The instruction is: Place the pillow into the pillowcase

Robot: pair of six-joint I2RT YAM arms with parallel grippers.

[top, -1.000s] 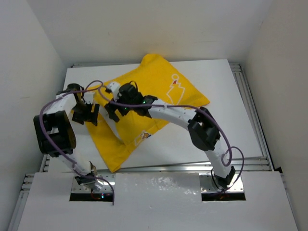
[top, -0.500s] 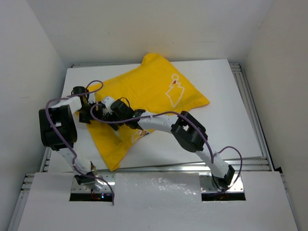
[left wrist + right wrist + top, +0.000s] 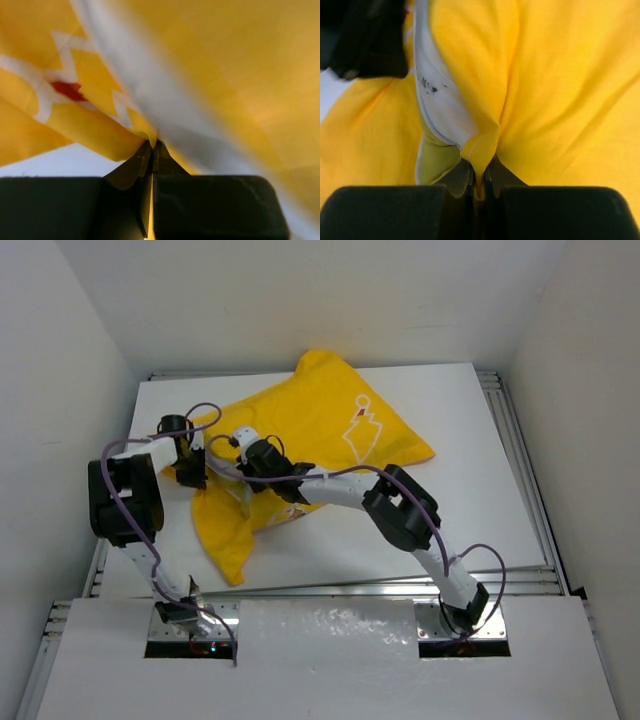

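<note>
The yellow pillowcase (image 3: 320, 430) lies bulging across the white table, its white outline print facing up. My left gripper (image 3: 192, 472) is at its left edge, shut on a thin fold of yellow fabric (image 3: 145, 132). Just to the right, my right gripper (image 3: 250, 468) is shut on another pinch of the case's hem (image 3: 480, 145). In the right wrist view a white surface with small black marks (image 3: 437, 100), seemingly the pillow, shows inside the gap beside the pinched hem. From above a white strip of the pillow shows between the grippers. The case's lower left tail (image 3: 232, 550) hangs crumpled toward the near edge.
White walls close in on the table (image 3: 470, 440) at the left, back and right. Metal rails run along the right side (image 3: 522, 470) and near edge (image 3: 400, 585). My left arm's bulky black link (image 3: 120, 502) stands over the table's left rim.
Both grippers went from open to shut on the case's left edge. The right gripper moved left then back up-right; the case's lower left part bunched up and narrowed.
</note>
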